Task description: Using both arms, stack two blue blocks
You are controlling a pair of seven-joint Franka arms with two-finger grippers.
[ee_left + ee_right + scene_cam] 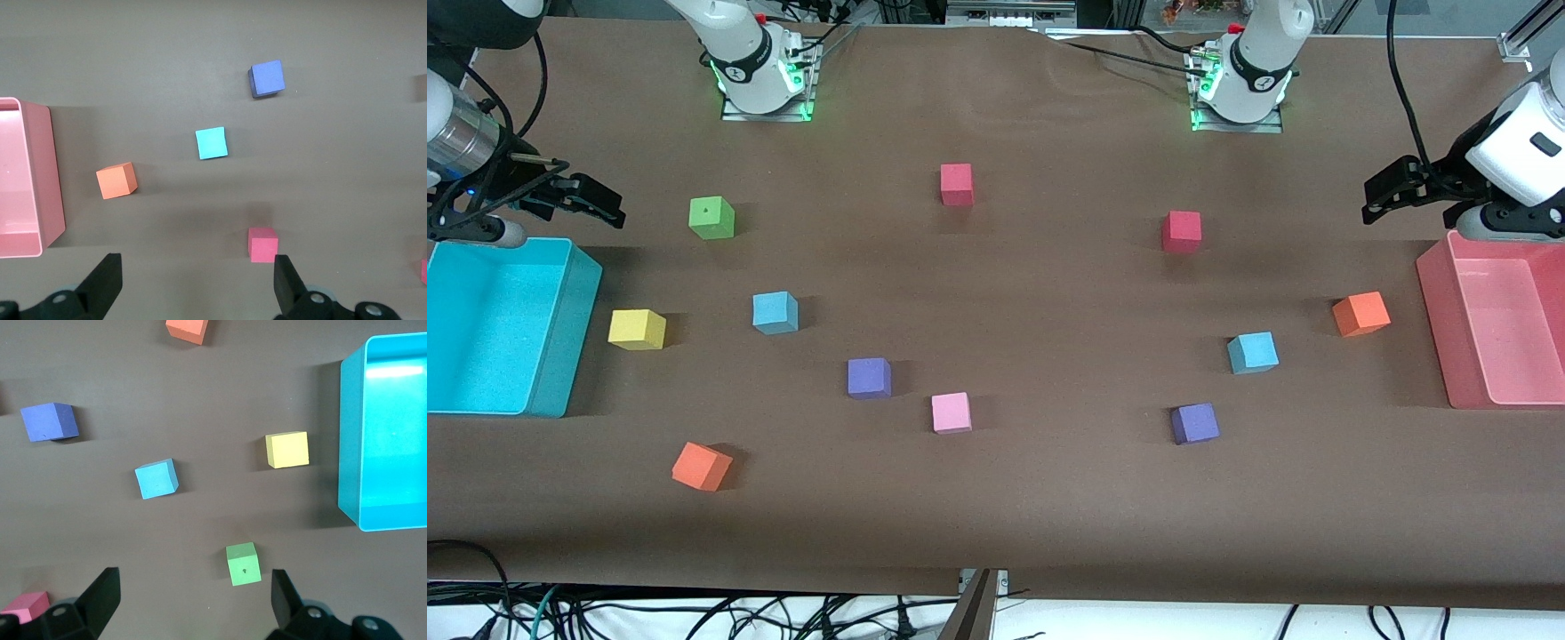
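Two light blue blocks lie apart on the brown table. One blue block (pixel 775 312) (pixel 157 479) lies toward the right arm's end. The other blue block (pixel 1253 352) (pixel 211 143) lies toward the left arm's end. My right gripper (pixel 600 203) (pixel 193 583) is open and empty, up in the air beside the cyan bin's corner, with the green cube showing between its fingers. My left gripper (pixel 1380 194) (pixel 197 267) is open and empty, up in the air beside the pink bin. Neither gripper touches a block.
A cyan bin (pixel 560 356) stands at the right arm's end and a pink bin (pixel 1436 329) at the left arm's end. Green (pixel 711 218), yellow (pixel 637 329), purple (pixel 869 377), pink (pixel 951 412), orange (pixel 702 466) and red (pixel 1181 231) cubes are scattered about.
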